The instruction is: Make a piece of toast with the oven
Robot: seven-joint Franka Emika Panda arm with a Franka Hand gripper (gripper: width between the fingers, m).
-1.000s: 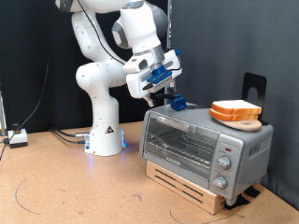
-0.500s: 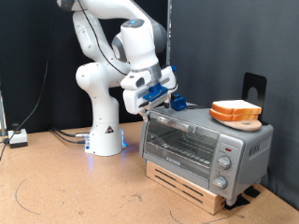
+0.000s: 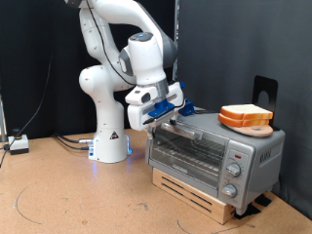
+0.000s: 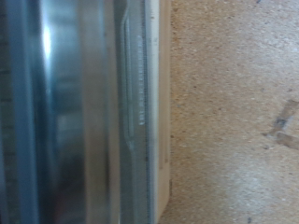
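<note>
The silver oven (image 3: 211, 152) stands on a wooden pallet at the exterior view's right, its glass door shut. On its roof a small wooden board carries bread, and two slices of toast (image 3: 245, 113) show stacked there with a pale face and tan crust. My gripper (image 3: 165, 116) hangs at the oven's upper corner on the exterior view's left, level with the end of the grey bar handle (image 3: 192, 133). Nothing shows between its fingers. The wrist view is a blurred close-up of the oven's glass and metal front (image 4: 84, 112), with no fingers showing.
The arm's white base (image 3: 108, 136) stands behind the oven at the exterior view's left, with cables running along the brown tabletop (image 3: 78, 195). A black stand (image 3: 265, 90) rises behind the toast. The wooden pallet (image 3: 191, 191) juts out under the oven.
My gripper has dropped and swung towards the exterior view's left, from above the oven's roof down to its upper front corner by the door handle.
</note>
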